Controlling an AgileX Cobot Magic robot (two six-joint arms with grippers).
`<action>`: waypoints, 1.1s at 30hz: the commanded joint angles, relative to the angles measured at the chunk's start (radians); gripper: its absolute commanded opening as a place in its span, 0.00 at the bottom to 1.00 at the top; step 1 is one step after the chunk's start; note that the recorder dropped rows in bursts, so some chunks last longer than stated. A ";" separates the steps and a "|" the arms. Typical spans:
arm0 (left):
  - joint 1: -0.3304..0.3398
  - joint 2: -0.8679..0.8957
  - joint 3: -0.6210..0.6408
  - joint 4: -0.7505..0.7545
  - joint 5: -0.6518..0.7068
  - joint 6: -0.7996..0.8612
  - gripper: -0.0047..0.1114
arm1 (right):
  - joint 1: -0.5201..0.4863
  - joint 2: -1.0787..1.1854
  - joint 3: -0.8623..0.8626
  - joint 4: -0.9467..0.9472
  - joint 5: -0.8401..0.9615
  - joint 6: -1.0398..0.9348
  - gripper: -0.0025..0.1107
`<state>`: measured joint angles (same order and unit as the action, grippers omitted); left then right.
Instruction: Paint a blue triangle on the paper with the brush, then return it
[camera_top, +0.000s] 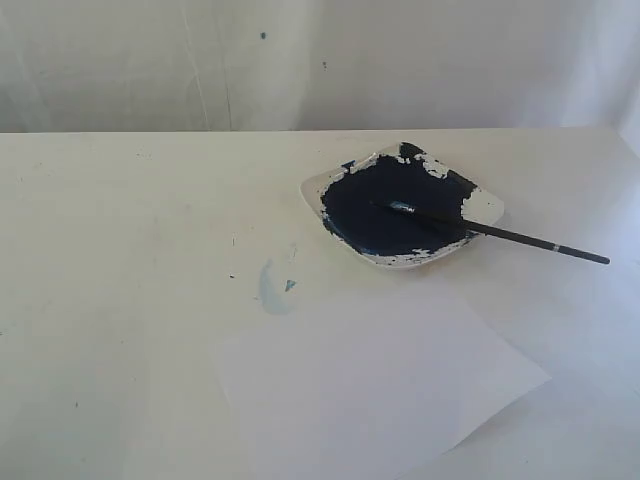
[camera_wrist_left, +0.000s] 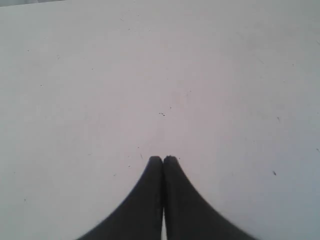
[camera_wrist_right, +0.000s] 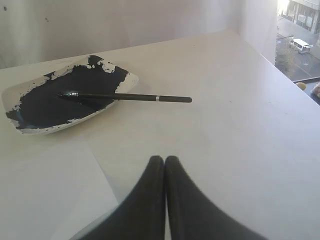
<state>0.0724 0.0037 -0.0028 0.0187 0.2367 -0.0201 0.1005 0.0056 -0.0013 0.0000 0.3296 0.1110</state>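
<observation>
The black-handled brush (camera_top: 500, 233) (camera_wrist_right: 131, 97) rests on the white paint dish (camera_top: 482, 205) (camera_wrist_right: 125, 79), bristles in the dark blue paint and handle sticking out over the table. The white paper (camera_top: 380, 385) (camera_wrist_right: 45, 185) lies flat in front of the dish and bears no paint; no blue triangle shows anywhere. My right gripper (camera_wrist_right: 164, 159) is shut and empty, hovering over the table beside the paper's edge, well short of the brush. My left gripper (camera_wrist_left: 162, 158) is shut and empty over bare table. Neither gripper appears in the exterior view.
A faint pale-blue smudge (camera_top: 272, 288) with a tiny dark fleck marks the table left of the paper. A white backdrop (camera_top: 300, 60) hangs behind the table. The table's right edge (camera_wrist_right: 280, 70) runs beside a window.
</observation>
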 joint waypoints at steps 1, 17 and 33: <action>-0.003 -0.004 0.003 0.001 -0.004 -0.001 0.04 | -0.002 -0.006 0.001 0.000 -0.009 -0.001 0.02; -0.003 -0.004 0.003 0.001 -0.004 -0.001 0.04 | -0.002 -0.006 0.001 0.000 -0.361 -0.003 0.02; -0.003 -0.004 0.003 0.001 -0.004 -0.001 0.04 | -0.002 -0.006 0.001 0.000 -0.769 0.423 0.02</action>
<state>0.0724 0.0037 -0.0028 0.0187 0.2367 -0.0201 0.1005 0.0056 -0.0013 0.0000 -0.4160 0.3830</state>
